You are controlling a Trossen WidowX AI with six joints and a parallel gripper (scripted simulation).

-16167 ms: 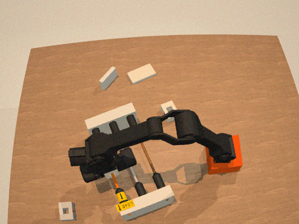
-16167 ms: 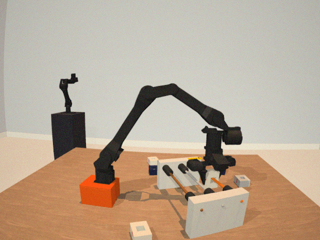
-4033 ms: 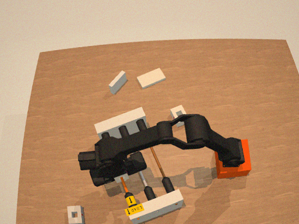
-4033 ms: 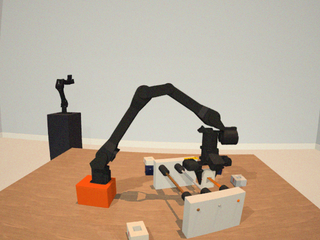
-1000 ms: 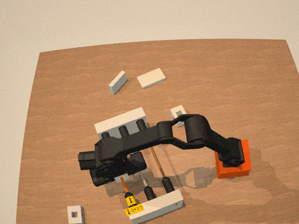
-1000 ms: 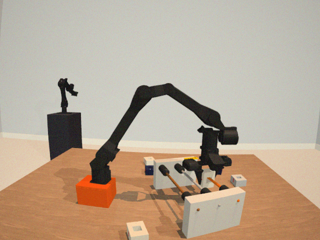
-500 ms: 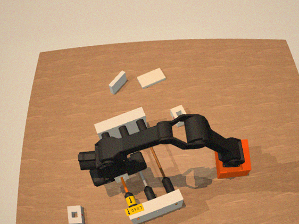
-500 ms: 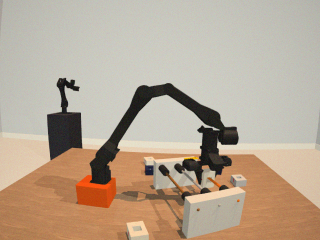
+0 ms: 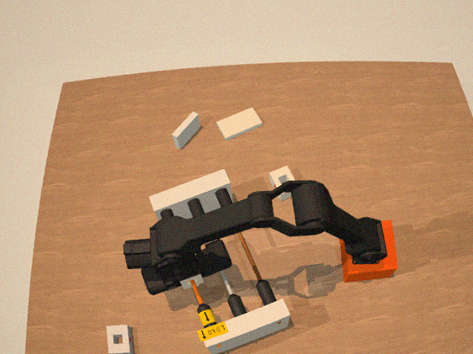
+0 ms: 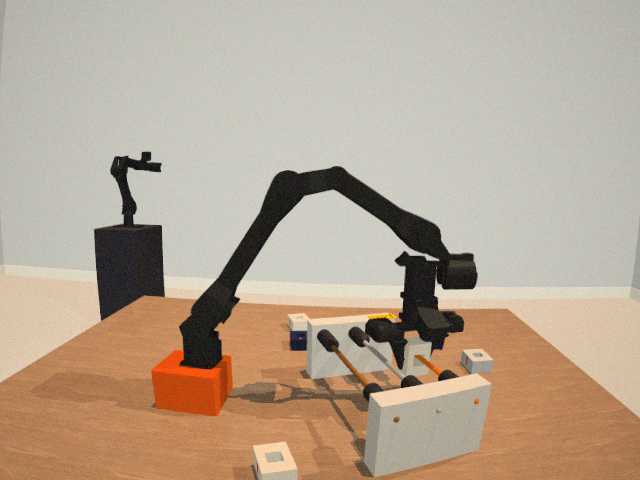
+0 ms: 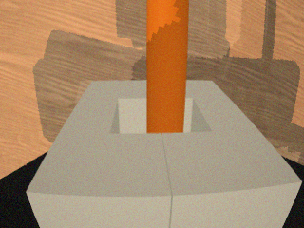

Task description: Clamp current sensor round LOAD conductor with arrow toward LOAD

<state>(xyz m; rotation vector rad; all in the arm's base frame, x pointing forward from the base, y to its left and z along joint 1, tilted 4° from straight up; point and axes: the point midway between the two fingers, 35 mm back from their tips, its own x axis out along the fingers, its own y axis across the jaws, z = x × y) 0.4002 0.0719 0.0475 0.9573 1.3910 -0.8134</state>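
The current sensor (image 9: 186,284) (image 10: 418,342) (image 11: 95,166) is a pale grey block with a square window. It is round the orange conductor (image 9: 197,293) (image 10: 433,366) (image 11: 166,71), above the table. Its two halves meet at a thin seam in the wrist view. My gripper (image 10: 418,353) (image 11: 153,142) points down and is shut on the sensor, a black finger at each side. The yellow LOAD marker (image 9: 212,331) is on the terminal block at that conductor's near end, its arrow pointing away from the sensor. The sensor's own arrow and the latch do not show.
White and brown conductors (image 9: 226,283) (image 9: 248,254) run beside the orange one between two upright blocks (image 9: 248,325) (image 9: 189,187). Window blocks stand left (image 9: 114,344) and behind the arm (image 9: 275,175). Two pale slabs (image 9: 186,130) (image 9: 239,123) are at the back.
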